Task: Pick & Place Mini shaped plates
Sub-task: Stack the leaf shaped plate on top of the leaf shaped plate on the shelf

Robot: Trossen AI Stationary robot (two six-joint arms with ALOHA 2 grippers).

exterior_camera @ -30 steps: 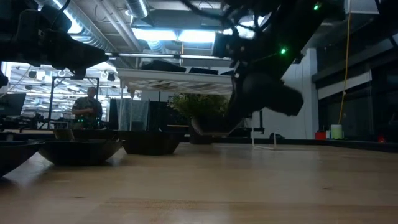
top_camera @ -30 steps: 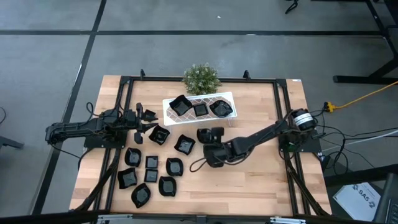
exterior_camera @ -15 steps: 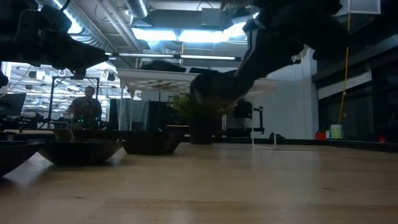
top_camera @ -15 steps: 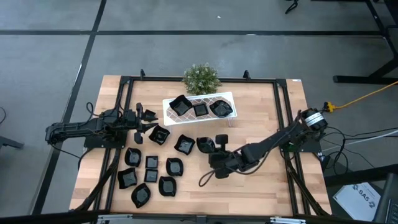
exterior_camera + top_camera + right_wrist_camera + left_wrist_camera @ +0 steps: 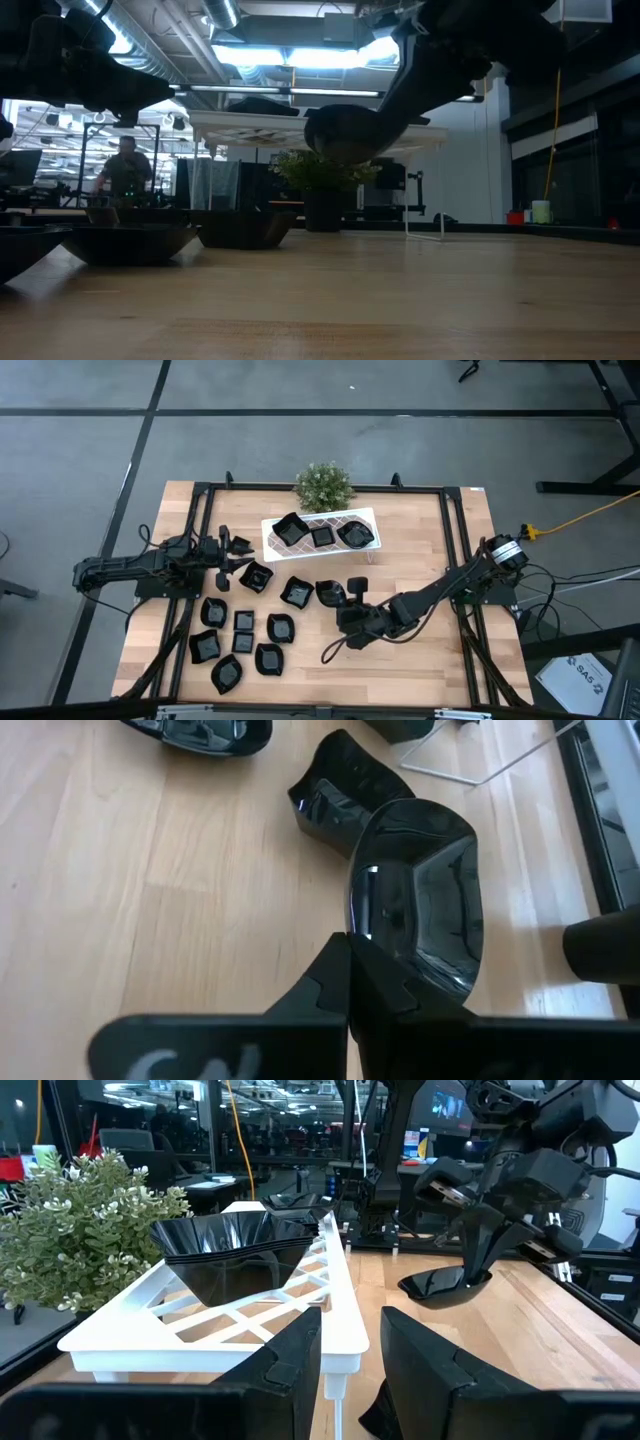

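Right end effector (image 5: 348, 982) clamped on rim of glossy black rounded-square plate (image 5: 418, 900), lifted off wood table (image 5: 420, 540). Left end effector (image 5: 232, 552) fingers apart, near white lattice rack (image 5: 372, 517).

Only one marking was legible: "SAS" printed on a white box (image 5: 588, 678) lying on the floor beyond the worktop's (image 5: 420, 670) right edge.
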